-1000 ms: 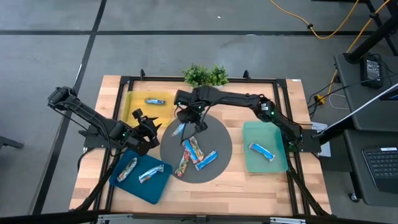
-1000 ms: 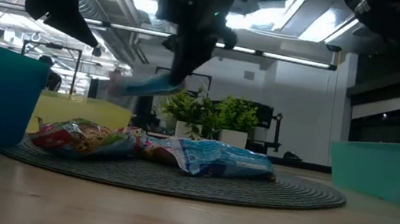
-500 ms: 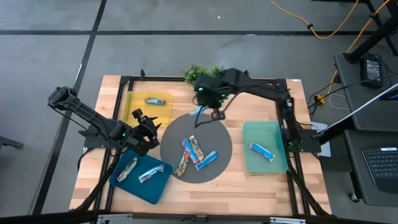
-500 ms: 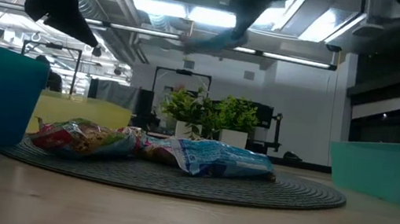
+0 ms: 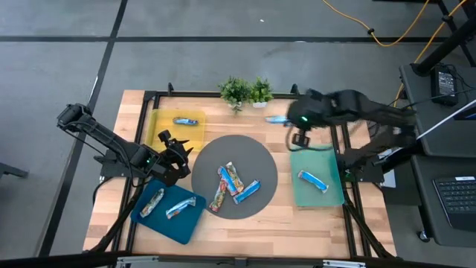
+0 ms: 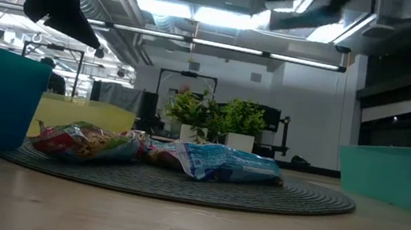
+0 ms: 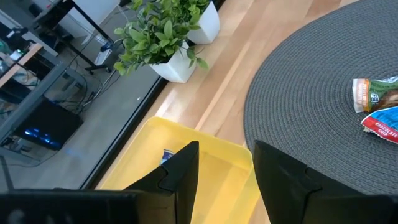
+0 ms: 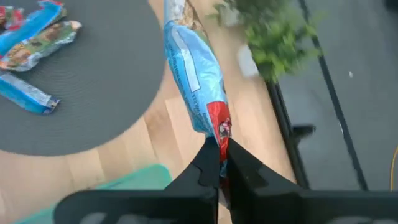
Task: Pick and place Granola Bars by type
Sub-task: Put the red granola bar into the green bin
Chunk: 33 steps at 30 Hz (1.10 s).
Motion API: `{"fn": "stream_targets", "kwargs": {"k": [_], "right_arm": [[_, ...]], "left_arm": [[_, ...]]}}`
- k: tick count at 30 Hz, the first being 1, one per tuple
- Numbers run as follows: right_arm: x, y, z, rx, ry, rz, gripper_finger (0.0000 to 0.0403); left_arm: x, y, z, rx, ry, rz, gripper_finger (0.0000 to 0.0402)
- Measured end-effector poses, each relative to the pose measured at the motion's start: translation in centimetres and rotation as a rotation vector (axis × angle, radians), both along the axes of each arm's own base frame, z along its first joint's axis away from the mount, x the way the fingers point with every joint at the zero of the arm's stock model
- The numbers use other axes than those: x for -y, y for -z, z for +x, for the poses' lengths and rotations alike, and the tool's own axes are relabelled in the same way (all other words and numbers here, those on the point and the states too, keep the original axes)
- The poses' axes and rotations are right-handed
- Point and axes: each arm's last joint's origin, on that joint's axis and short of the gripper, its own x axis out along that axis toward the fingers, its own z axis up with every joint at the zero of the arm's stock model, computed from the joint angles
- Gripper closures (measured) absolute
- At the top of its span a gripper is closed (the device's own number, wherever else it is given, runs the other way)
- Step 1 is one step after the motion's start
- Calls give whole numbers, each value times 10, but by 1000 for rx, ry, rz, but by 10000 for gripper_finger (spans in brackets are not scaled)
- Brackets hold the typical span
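My right gripper (image 5: pixel 296 131) hovers by the far edge of the green tray (image 5: pixel 333 195), shut on a blue granola bar (image 8: pixel 192 74) with a red patch, also seen as the blue bar (image 5: pixel 277 119) from above. Four bars lie flat on the round grey mat (image 5: pixel 256 156): a multicoloured one (image 5: pixel 219 198), a mixed one (image 5: pixel 232 179) and two blue ones (image 5: pixel 247 191). One blue bar (image 5: pixel 312 180) lies in the green tray. My left gripper (image 5: pixel 175 152) waits open between the yellow tray (image 5: pixel 160 126) and the mat, touching nothing. My right gripper pinches the blue bar between its two fingers at its red-patched end (image 8: pixel 219 129). The bar is lifted clear of the table and sticks out ahead of the fingertips, roughly in line with the fingers.
The yellow tray holds one blue bar (image 5: pixel 186 120). A dark blue tray (image 5: pixel 141 217) at the near left holds two bars (image 5: pixel 152 202) (image 5: pixel 181 208). Two potted plants (image 5: pixel 245 91) stand at the far edge. Bare wood shows along the near edge.
My right gripper has carried the blue bar up from above the mat's far-left part and swung it toward the table's right, past the plants, to the green tray's far edge. It has stayed shut on the bar. The left arm has kept still.
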Motion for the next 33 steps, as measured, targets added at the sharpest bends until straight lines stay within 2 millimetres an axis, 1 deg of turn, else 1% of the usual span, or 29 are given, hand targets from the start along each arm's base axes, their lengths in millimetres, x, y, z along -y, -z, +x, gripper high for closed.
{"fn": "stream_targets", "kwargs": {"k": [2, 4, 8, 11, 14, 18, 21, 25, 30, 33], "right_arm": [[-8, 11, -18, 31, 57, -5, 390], [-14, 27, -34, 46, 106, -1, 389], [-25, 64, -60, 54, 230, 12, 388], [-31, 93, -71, 32, 306, 33, 388], [-39, 118, -78, -12, 351, 55, 388], [-48, 142, -84, -56, 389, 74, 388], [-55, 149, -89, -57, 414, 88, 388], [-63, 150, -96, -80, 459, 119, 387], [-70, 151, -107, -171, 535, 145, 387], [-75, 154, -109, -215, 585, 158, 387]], "left_arm": [[0, 0, 0, 0, 0, 0, 258], [0, 0, 0, 0, 0, 0, 258], [0, 0, 0, 0, 0, 0, 258], [0, 0, 0, 0, 0, -1, 258], [0, 0, 0, 0, 0, -1, 258], [0, 0, 0, 1, -1, -1, 258], [0, 0, 0, 9, -6, -8, 258], [0, 0, 0, 11, -6, -16, 258], [0, 0, 0, 10, -5, -18, 258], [0, 0, 0, 10, -5, -18, 258]]}}
